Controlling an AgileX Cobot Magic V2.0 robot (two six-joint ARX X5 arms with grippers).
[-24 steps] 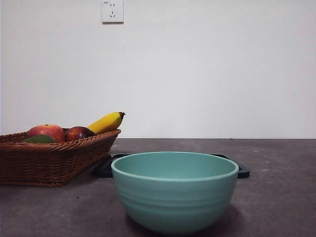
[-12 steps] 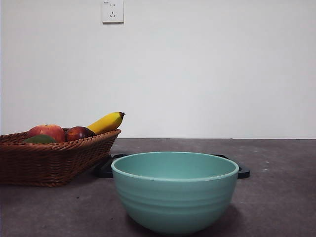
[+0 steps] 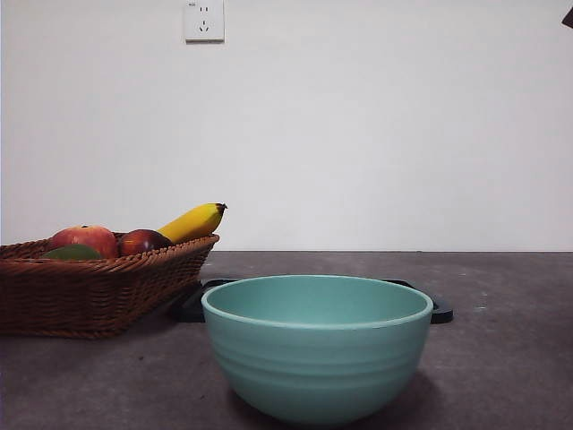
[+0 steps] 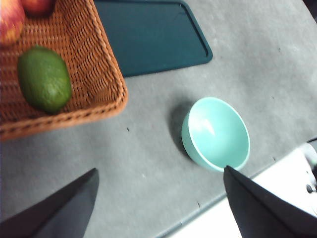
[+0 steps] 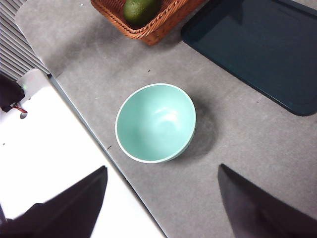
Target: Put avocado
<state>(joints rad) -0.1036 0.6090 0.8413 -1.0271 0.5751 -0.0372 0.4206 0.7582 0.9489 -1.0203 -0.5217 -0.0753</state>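
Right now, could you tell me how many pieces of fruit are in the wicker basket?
4 visible: the avocado, a red apple, a dark red-brown fruit beside it, and a banana at the basket rim. Others may be hidden.

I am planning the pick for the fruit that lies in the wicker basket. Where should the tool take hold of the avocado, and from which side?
Probably from above, across the narrow middle of the avocado. It lies on its side in a corner of the basket, long axis flat, with the woven wall close beside it, so a side approach looks blocked. The apple sits next to it. Both the left tool and the right tool are open, well clear.
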